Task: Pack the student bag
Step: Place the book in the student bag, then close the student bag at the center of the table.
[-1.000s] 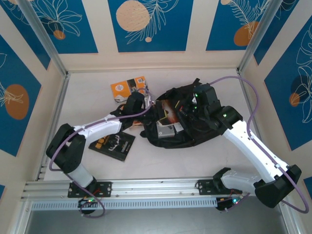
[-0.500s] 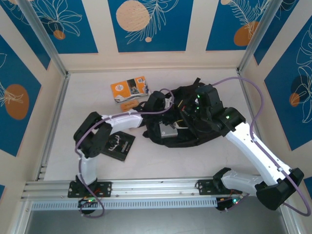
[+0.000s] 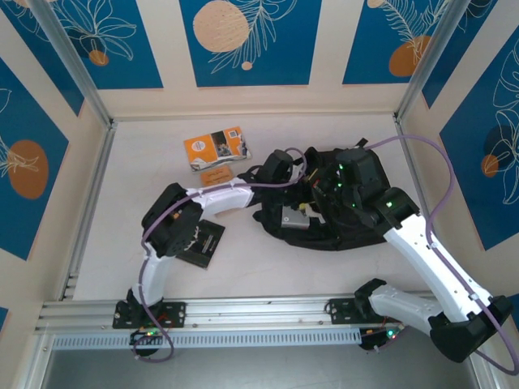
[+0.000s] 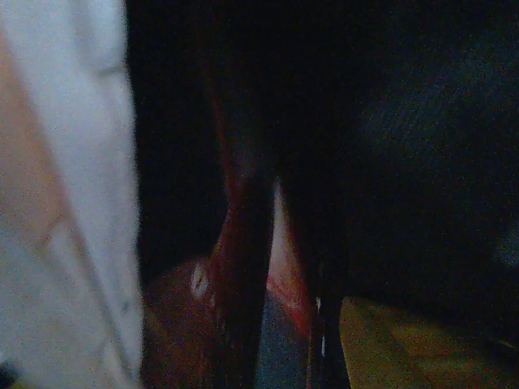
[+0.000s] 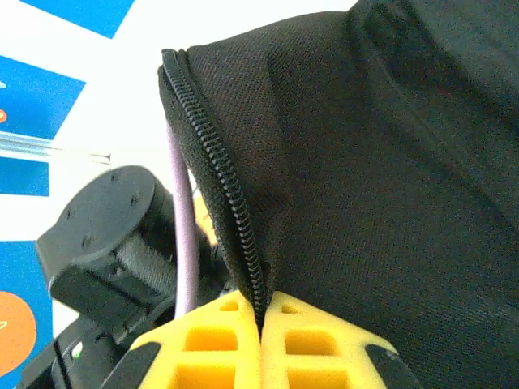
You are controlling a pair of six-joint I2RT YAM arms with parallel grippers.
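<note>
White counter (image 3: 122,203) holds orange book (image 3: 215,148) and black book (image 3: 199,241) unpacked; right fingers (image 5: 247,332) pinch zipper edge of black fabric backpack (image 3: 328,239); left fingers (image 3: 289,172) unreadable.

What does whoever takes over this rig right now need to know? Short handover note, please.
Grippers: left gripper is reaching into the mouth of the student bag; its wrist view is too dark to tell whether it is open or shut. The right gripper is shut on the bag's zipper edge.
Bag: lying open on the table, right of centre.
Done: a grey item lies in the opening.
Left: the orange book and the black book, by the left arm's elbow, are outside the bag. The bag is not zipped.
</note>
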